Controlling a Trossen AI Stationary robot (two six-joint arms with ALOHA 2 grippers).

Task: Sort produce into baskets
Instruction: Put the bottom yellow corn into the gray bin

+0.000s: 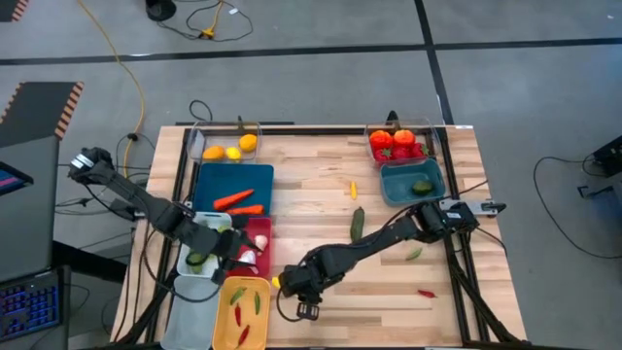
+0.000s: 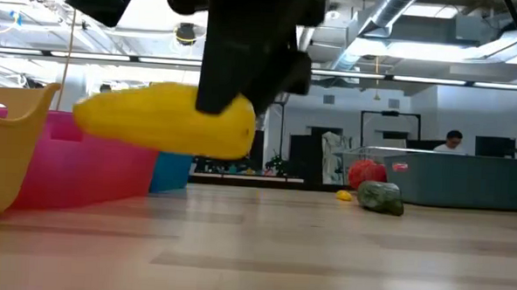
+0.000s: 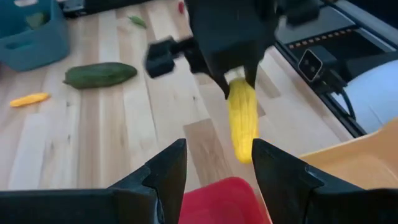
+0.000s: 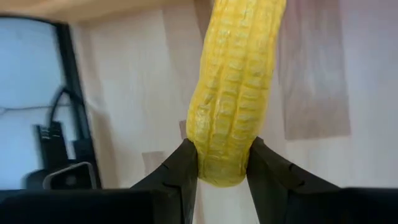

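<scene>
Both arms (image 1: 369,248) are dark, jointed and boxy (matte black housings), each tool (image 4: 221,165) ending in two blunt fingers.

Right gripper (image 4: 222,163) low over table near front edge, jaws clamped; left gripper (image 3: 216,163) jaws apart.

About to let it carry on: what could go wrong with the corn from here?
The right gripper pinches the corn only at one end, so it may pivot or slip out above the table. The left gripper hovers open close by over the red bin, so the arms could collide near the yellow bin.
</scene>
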